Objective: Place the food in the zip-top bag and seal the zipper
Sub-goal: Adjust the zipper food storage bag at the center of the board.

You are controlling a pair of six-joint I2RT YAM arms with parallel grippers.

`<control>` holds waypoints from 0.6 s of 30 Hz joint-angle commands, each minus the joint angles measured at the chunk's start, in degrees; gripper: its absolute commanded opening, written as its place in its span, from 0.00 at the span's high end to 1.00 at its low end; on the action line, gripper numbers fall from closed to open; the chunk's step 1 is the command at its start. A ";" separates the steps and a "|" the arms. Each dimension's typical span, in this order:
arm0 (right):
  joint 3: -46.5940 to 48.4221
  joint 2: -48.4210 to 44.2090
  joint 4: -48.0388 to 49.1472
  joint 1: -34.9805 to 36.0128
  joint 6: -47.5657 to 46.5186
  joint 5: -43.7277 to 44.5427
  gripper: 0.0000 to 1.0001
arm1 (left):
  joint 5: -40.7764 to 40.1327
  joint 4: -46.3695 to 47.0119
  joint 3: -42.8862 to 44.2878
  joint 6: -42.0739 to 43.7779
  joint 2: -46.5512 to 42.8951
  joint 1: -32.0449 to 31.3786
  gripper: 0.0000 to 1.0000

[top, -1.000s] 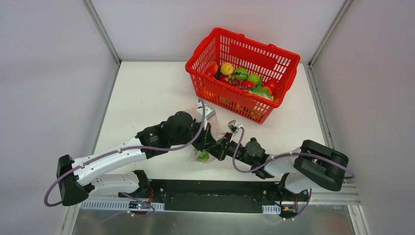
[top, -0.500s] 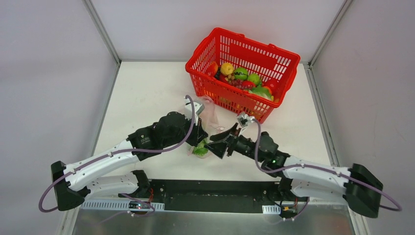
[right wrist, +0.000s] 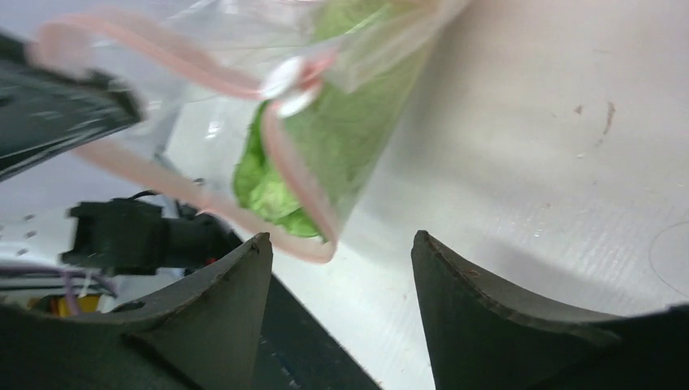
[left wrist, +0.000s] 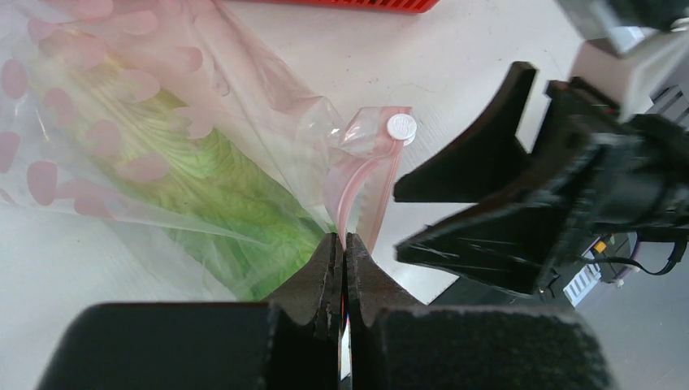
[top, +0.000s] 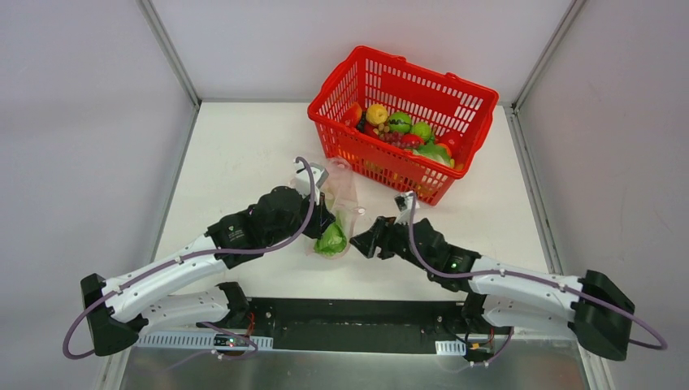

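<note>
The zip-top bag (top: 343,188) lies mid-table with the long green cabbage (top: 331,240) inside it, its leafy end at the mouth. In the left wrist view my left gripper (left wrist: 343,238) is shut on the pink zipper (left wrist: 359,185) strip at the mouth, beside the cabbage (left wrist: 219,195). My right gripper (top: 358,242) stands open just right of the mouth. In the right wrist view its jaws (right wrist: 340,242) are spread, and the zipper (right wrist: 286,175) loop and cabbage (right wrist: 333,138) hang just beyond them, untouched. More food, a yellow fruit (top: 376,114) and a red fruit (top: 452,140), sits in the basket.
The red plastic basket (top: 382,167) stands at the back right, close behind the bag, full of mixed toy produce. Grey walls enclose the white table (top: 244,162). The black base rail (top: 349,325) runs along the near edge.
My right gripper has opened and let go of the bag's mouth, and has moved slightly right. My left gripper has drawn left with the zipper, and still holds the bag's mouth up.
</note>
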 commanded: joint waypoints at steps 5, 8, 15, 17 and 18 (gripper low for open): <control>7.61 14.88 8.70 0.50 0.65 7.66 0.56 | -0.54 1.64 -0.86 -1.06 -1.91 0.61 1.00; 6.54 16.85 12.91 0.49 0.15 8.83 0.75 | -0.70 1.34 -1.40 -1.15 -2.59 0.63 1.00; 12.37 13.74 6.58 0.57 -5.58 7.51 1.00 | -9.40 -6.72 1.95 3.78 -5.64 1.40 1.00; 19.43 11.04 2.09 -0.02 -11.44 5.27 1.00 | -15.88 -11.41 4.81 6.21 -7.30 3.16 1.00; 21.98 10.89 -0.60 -0.34 -13.73 3.40 1.00 | -16.98 -13.10 6.17 7.70 -8.38 4.28 1.00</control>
